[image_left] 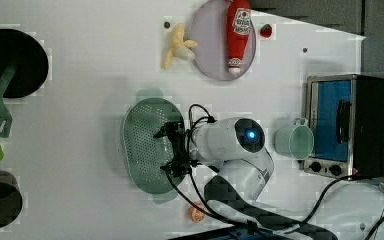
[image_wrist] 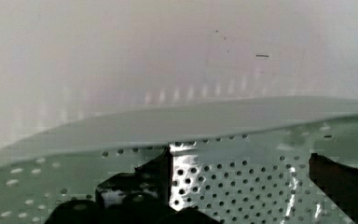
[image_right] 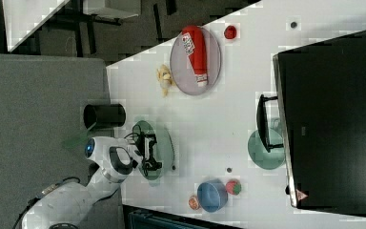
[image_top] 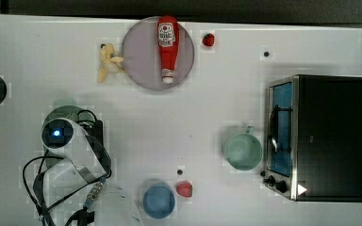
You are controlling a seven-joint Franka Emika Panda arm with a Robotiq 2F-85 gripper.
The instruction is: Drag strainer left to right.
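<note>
Strainer (image_left: 145,145) on white table (image_left: 80,100); claw (image_left: 172,145) spread wide over its bowl, gripping nothing.

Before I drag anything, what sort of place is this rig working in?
Most likely a lab tabletop staged as a play kitchen: a white table set with a toaster oven, a ketchup bottle lying on a lilac plate, and a pale green strainer under the arm.
</note>
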